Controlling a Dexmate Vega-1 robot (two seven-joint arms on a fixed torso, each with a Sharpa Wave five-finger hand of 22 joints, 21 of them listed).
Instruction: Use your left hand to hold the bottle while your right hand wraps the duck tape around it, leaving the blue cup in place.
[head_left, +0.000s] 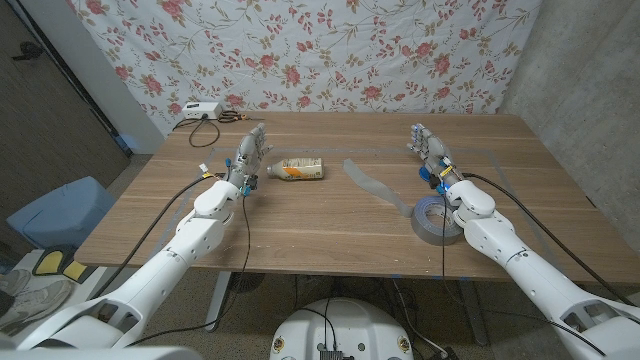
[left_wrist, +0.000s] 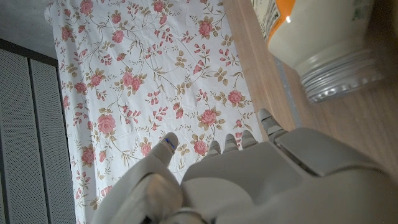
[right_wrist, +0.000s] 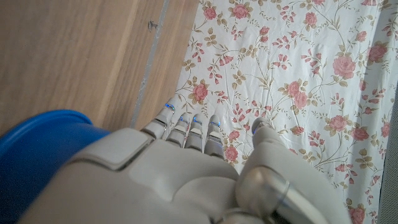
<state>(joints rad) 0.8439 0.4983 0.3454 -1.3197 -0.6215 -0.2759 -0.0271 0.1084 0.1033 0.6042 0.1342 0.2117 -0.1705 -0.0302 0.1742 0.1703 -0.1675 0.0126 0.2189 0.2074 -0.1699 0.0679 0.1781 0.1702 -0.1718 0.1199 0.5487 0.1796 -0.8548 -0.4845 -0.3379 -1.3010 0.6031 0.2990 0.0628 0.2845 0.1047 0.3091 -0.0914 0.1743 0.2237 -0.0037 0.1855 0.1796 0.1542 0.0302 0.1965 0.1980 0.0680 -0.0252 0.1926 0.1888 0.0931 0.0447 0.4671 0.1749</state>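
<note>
Bottle (head_left: 300, 170) lies on its side on the desk (head_left: 330, 215), just beside the left robot hand (head_left: 247, 158), whose fingers are apart and hold nothing. Duct tape roll (head_left: 436, 220) lies by the right arm, a loose strip trailing from it. Right robot hand (head_left: 428, 147) stands open beside the blue cup (right_wrist: 37, 149).

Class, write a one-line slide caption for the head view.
Bottle lying on its side by the open left hand; tape roll beside the right arm, right hand empty, on a wooden table.
</note>
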